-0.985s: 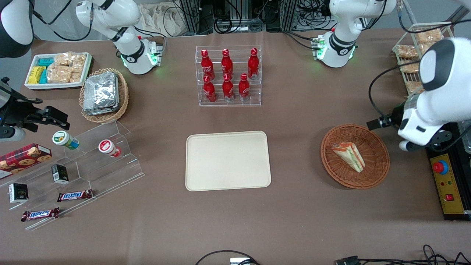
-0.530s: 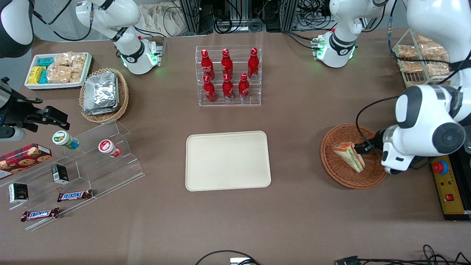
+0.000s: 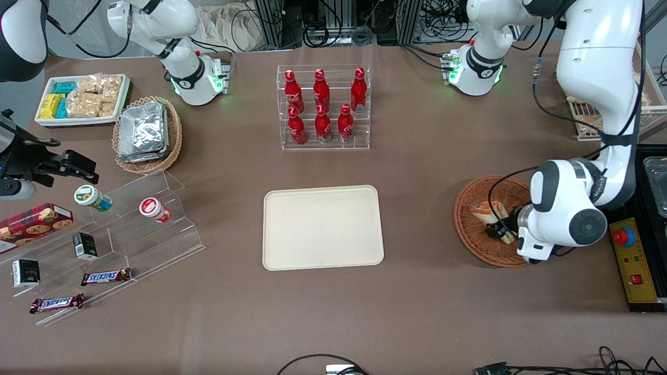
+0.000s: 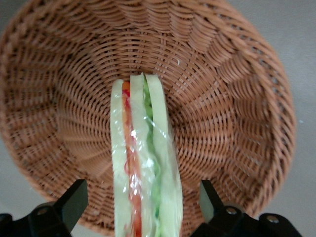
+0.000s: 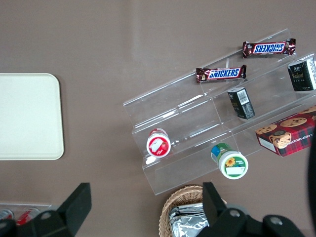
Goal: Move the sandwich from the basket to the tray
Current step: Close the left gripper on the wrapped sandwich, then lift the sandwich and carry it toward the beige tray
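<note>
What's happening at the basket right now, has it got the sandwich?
Not yet. The left arm's gripper is coming down above the reddish-brown wicker basket with its fingers open over the wrapped sandwich. The sandwich rests in the basket on its edge, with clear gaps between it and both fingers, so nothing is gripped. The cream tray sits mid-table with nothing on it, toward the parked arm's end from the basket.
</note>
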You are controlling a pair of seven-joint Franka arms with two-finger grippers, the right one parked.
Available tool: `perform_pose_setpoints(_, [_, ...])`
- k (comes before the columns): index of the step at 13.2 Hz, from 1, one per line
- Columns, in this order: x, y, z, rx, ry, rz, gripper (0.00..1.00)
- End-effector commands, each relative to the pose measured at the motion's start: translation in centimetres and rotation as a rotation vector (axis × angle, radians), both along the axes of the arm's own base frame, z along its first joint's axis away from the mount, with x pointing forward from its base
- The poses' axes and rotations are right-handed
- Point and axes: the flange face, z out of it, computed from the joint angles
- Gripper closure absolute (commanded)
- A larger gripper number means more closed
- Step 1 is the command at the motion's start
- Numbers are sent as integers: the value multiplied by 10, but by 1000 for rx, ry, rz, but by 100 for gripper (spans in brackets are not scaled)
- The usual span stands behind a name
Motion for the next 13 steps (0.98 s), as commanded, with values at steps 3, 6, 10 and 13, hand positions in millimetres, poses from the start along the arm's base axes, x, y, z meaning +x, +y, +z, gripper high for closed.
perform_pose_setpoints(3, [-15, 1, -29, -8, -31, 30, 6])
perform_pose_setpoints(6, [-14, 1, -20, -15, -37, 35, 75])
perform_pose_setpoints(10, [-11, 1, 20, -44, -74, -77, 92])
perform_pose_setpoints(13, [-13, 0, 76, -113, -92, -319, 95])
